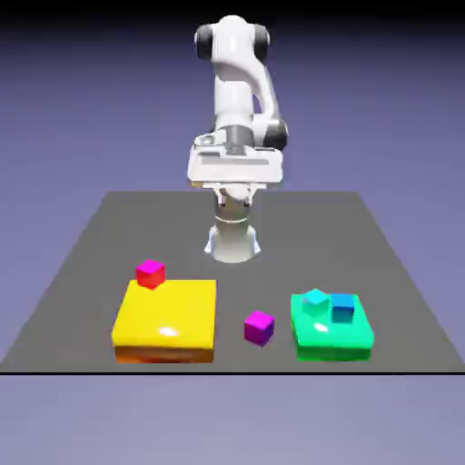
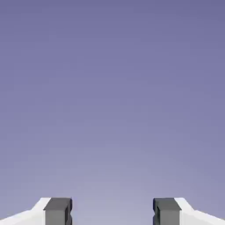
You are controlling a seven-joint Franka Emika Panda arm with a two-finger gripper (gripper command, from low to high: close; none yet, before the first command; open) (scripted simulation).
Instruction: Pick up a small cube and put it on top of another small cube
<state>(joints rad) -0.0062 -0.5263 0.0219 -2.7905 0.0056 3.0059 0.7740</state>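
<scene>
The small purple-magenta cube (image 1: 259, 327) lies on the dark table between the flat yellow block (image 1: 166, 320) and the flat green block (image 1: 332, 329). A cyan cube (image 1: 315, 301) and a blue cube (image 1: 342, 308) sit side by side on the green block. My gripper (image 1: 234, 171) hangs high above the table's far side, well away from every cube. In the hand view the gripper (image 2: 112, 213) is open: its grey fingertips (image 2: 57, 211) stand wide apart with only the blue-violet backdrop between them.
A red-pink cube (image 1: 150, 272) rests on the far corner of the yellow block, toward the exterior view's left. The robot's base (image 1: 233, 241) stands near the table's middle. The table's front edge (image 1: 232, 371) runs just before the blocks.
</scene>
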